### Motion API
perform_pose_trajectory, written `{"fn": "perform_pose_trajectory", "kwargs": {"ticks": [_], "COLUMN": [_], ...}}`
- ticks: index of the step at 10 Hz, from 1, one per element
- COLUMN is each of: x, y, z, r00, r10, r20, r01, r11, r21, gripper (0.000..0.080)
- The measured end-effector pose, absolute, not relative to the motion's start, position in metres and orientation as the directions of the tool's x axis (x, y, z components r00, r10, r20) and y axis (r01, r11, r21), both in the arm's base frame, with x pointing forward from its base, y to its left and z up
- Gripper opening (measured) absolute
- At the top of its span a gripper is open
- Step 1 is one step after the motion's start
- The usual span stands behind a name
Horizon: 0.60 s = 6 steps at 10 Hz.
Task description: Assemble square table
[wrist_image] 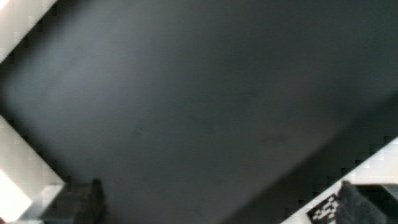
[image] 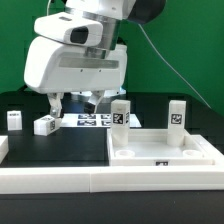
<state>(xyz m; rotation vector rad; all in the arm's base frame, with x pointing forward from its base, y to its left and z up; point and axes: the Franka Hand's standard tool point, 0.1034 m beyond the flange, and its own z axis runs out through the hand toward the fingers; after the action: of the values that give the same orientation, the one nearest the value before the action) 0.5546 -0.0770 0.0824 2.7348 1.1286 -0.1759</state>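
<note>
Claw [image: 72,104] open; leg [image: 45,126] beside, marker board [image: 96,121] near.

Quick headcount, folks. One square tray-like top [image: 150,145], lower right of the frame. Four small white legs: one leg [image: 120,113] standing mid-frame, another leg [image: 177,115] standing over on the right, a third leg [image: 14,120] lying end-on at the far left, and a fourth leg [image: 44,126] tipped over near it. One marker board [image: 92,121] at centre; it shows about four tags. One long white rail [image: 50,180] along the bottom. One robot arm [image: 75,55]. The wrist view catches just one tag [wrist_image: 331,207].
</note>
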Motion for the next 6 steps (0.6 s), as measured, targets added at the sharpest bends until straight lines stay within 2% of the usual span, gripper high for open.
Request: {"fn": "perform_pose_trajectory", "kwargs": {"ticks": [2,6], "x": [0.552,0.497], "y": [-0.079,-0.108], "z": [0.081,0.062], "r00": [0.783,0.963], "r10": [0.601,0.226], "r20": [-0.160,-0.146], "r01": [0.620,0.238], "r11": [-0.774,-0.969], "r21": [0.127,0.072], "gripper": [0.0649,0.0649]}}
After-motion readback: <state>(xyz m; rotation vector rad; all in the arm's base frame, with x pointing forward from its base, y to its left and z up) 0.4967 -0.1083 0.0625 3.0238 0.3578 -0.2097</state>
